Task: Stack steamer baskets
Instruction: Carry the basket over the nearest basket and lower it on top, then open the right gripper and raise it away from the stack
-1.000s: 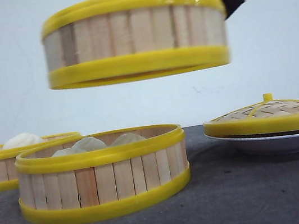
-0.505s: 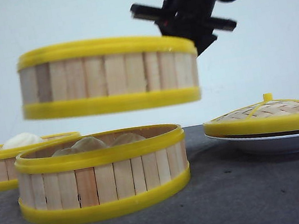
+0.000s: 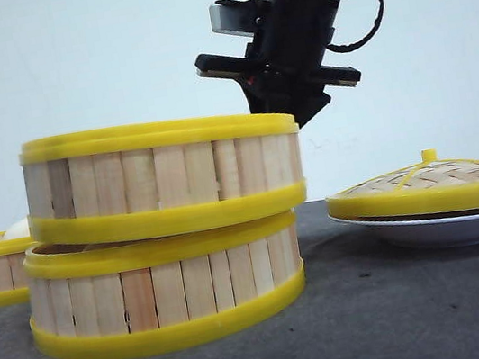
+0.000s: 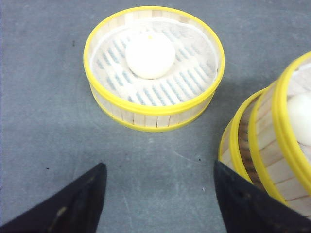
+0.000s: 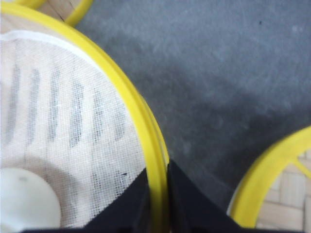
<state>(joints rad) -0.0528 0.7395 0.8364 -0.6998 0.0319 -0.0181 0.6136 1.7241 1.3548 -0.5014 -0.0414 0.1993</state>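
Right gripper: our right gripper (image 5: 156, 204) pinches the yellow rim of the top basket (image 3: 163, 175), with 1 finger inside the wall and 1 outside.
Top basket: it sits on the bottom basket (image 3: 165, 287), at the front of the table (image 3: 407, 317). It looks pushed a bit to the right of the one under it. We think it is resting there, but we cannot be sure it is all the way down.
Key line-up: the basket hangs to the left of our right gripper and lies flat, so letting go means opening up and lifting straight away.
Inside: a white bun (image 5: 26, 199) lies on the cloth in the top basket.
Left gripper: our left gripper (image 4: 160, 194) is spread wide with nothing in it, well above the table.
Third basket: the third basket (image 4: 153, 65) stands alone with 1 bun (image 4: 150, 54) in it, ahead of our left gripper. That arm is the nearer one for it.
In the way: the 2-high stack stands close beside our left gripper.
Off to the right: the woven lid (image 3: 432, 184) rests on a white plate (image 3: 443, 227), well apart from the stack.
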